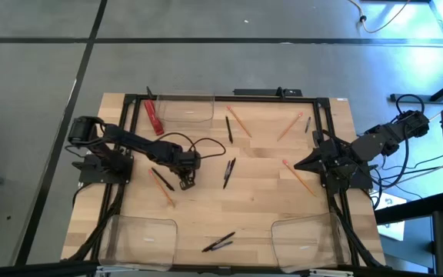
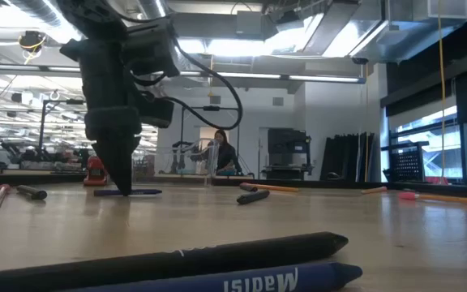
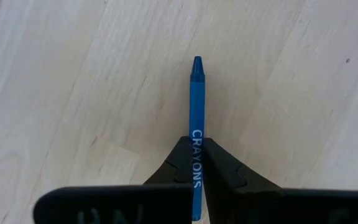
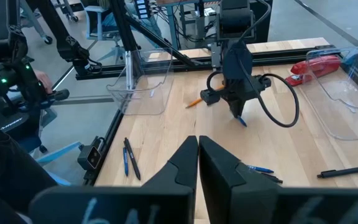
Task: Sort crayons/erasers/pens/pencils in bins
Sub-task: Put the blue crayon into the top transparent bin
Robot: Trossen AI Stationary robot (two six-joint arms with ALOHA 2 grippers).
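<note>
A blue crayon (image 3: 196,93) lies flat on the wooden table (image 1: 260,200), left of centre. My left gripper (image 1: 187,181) points steeply down and is shut on it; the low view shows the crayon (image 2: 132,192) at the fingertips. My right gripper (image 4: 197,149) hangs shut and holding nothing above the table's right side (image 1: 298,163). Three clear bins stand at the far edge (image 1: 184,109), the near left (image 1: 141,235) and the near right (image 1: 302,235). Black pens (image 1: 228,173) and orange pencils (image 1: 298,177) lie scattered. My left gripper pinches the crayon's two long sides at its printed wrapper (image 3: 196,134), behind its middle and away from the pointed tip (image 3: 196,62). The fingers (image 3: 179,165) come from above, pointing steeply down, and lie across the crayon. The crayon lies level on the table.
A pencil (image 1: 162,187) lies just left of my left gripper. A pen (image 1: 229,129) and two pencils (image 1: 239,121) (image 1: 289,127) lie farther back. Another pen (image 2: 217,253) and a blue crayon (image 2: 242,282) rest near the front edge. A red flat object (image 1: 154,117) sits beside the far bin.
</note>
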